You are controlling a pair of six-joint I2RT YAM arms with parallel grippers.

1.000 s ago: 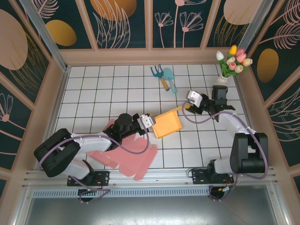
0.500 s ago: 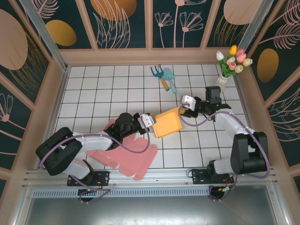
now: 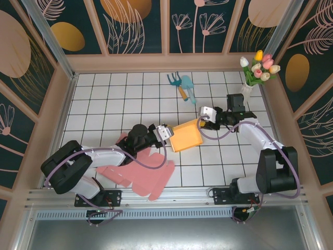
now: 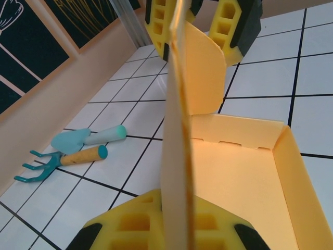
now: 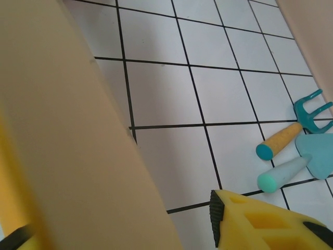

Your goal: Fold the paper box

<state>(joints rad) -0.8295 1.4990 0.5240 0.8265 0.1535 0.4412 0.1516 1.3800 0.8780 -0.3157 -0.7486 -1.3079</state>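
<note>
The paper box (image 3: 186, 137) is an orange-yellow tray, partly folded, held up over the middle of the tiled table. My left gripper (image 3: 167, 133) is shut on the left end of the box's back wall, which runs upright between the yellow fingers (image 4: 130, 224) in the left wrist view. My right gripper (image 3: 202, 120) is at the box's far corner, open, with its jaws on either side of the upright flap (image 4: 200, 73). In the right wrist view the tan flap (image 5: 78, 130) lies close along the left side, and a gap separates it from the right finger (image 5: 250, 221).
Flat pink cardboard sheets (image 3: 140, 172) lie near the left arm at the table's front. A teal rake and trowel (image 3: 182, 86) lie behind the box. A vase of tulips (image 3: 252, 73) stands at the back right corner. Wooden walls ring the table.
The right gripper has moved left onto the box's far corner, and its jaws have narrowed around the flap. The left gripper keeps its hold and has barely moved.
</note>
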